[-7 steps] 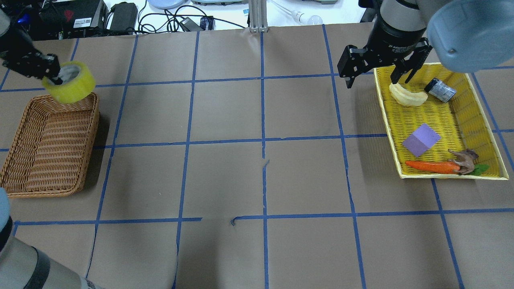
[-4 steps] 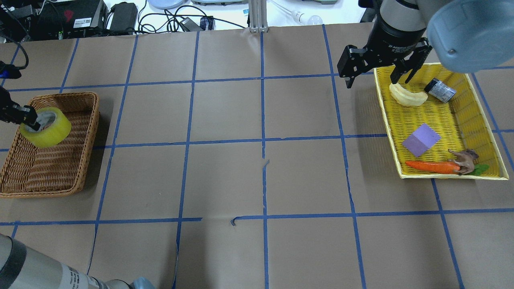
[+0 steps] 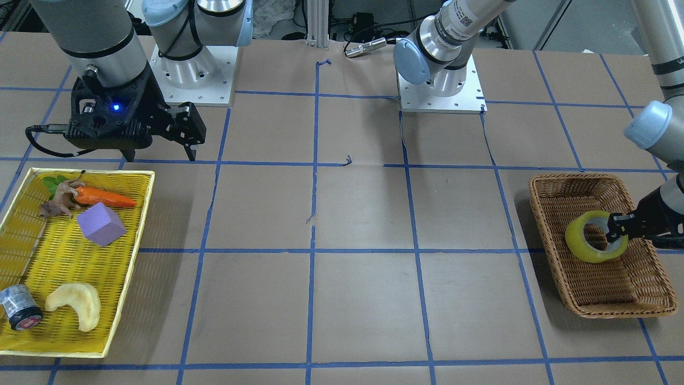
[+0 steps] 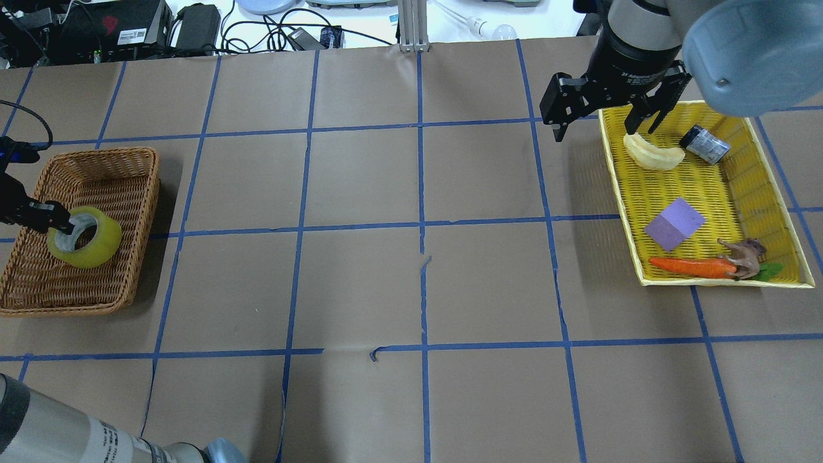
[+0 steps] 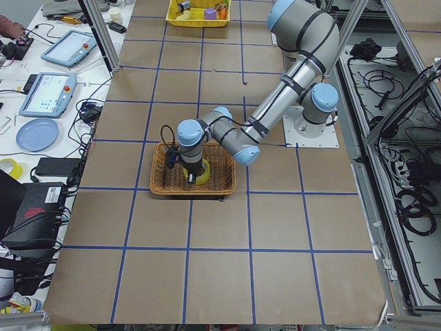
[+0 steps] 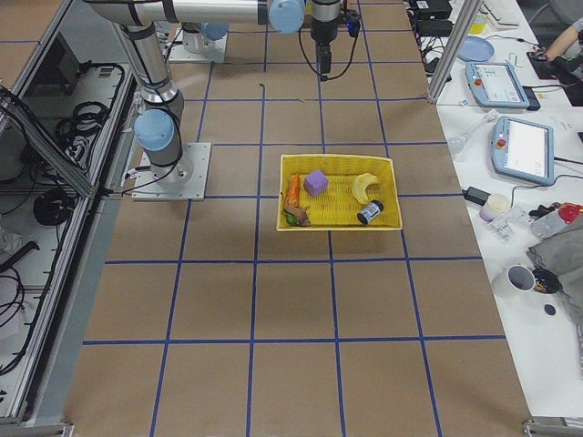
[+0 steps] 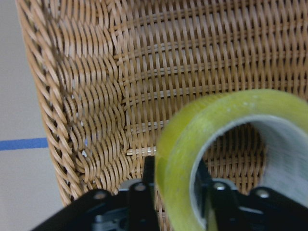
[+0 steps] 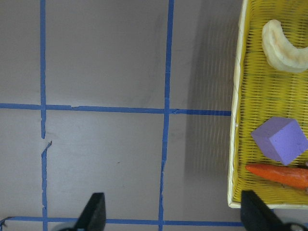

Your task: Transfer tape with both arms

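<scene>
Inside wicker basket [image 4: 103,183], tape [image 4: 96,253] lowered further

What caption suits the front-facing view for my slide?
Left gripper opens to release the tape in the wicker basket; right gripper hangs open near the yellow tray.

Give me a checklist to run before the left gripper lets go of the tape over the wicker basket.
1. Is the tape inside the rim of the wicker basket: ok.
2. Is the left gripper opening around the roll's wall, with one finger in the core: ok.
3. Is the roll resting on the basket floor: cannot tell.
4. Is the right gripper open and far off, by the yellow tray: ok.
</scene>
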Robot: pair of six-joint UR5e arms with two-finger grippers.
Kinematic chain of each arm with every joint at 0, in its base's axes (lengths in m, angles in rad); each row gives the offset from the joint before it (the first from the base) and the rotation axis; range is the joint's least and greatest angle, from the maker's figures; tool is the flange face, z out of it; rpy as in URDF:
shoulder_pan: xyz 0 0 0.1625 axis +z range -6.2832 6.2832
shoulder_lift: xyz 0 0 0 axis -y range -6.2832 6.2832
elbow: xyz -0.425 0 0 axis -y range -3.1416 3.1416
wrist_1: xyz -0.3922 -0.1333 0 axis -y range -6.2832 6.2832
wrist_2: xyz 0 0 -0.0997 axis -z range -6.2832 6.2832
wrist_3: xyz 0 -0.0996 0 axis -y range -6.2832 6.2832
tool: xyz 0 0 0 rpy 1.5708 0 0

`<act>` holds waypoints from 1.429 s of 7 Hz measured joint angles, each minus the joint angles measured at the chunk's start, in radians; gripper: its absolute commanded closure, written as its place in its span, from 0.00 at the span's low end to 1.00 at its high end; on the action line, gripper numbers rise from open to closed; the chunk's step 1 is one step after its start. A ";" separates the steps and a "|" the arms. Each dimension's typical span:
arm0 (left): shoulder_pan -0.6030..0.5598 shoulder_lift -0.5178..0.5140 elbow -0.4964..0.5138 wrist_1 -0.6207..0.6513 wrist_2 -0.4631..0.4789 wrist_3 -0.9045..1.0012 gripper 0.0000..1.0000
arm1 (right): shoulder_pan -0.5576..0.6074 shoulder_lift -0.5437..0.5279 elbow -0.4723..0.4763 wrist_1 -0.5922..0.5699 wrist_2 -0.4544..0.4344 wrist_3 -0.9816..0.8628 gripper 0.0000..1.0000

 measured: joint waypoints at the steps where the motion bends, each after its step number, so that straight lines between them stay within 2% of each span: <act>1: -0.023 0.029 0.001 -0.016 0.000 -0.025 0.00 | 0.000 0.001 0.000 -0.001 0.000 -0.002 0.00; 2: -0.061 0.079 0.011 -0.085 0.004 -0.106 0.00 | 0.001 0.002 0.000 -0.001 0.000 -0.003 0.00; 5: -0.231 0.276 0.164 -0.535 0.006 -0.483 0.00 | 0.001 0.003 0.001 -0.001 0.001 -0.002 0.00; 6: -0.330 0.319 0.209 -0.628 0.003 -0.600 0.00 | 0.001 0.003 0.000 -0.001 0.001 -0.002 0.00; 8: -0.577 0.345 0.239 -0.673 0.001 -0.785 0.00 | 0.001 0.003 -0.001 -0.001 0.000 -0.002 0.00; 10: -0.724 0.333 0.237 -0.672 -0.007 -0.817 0.00 | -0.001 0.004 -0.013 0.000 -0.002 -0.005 0.00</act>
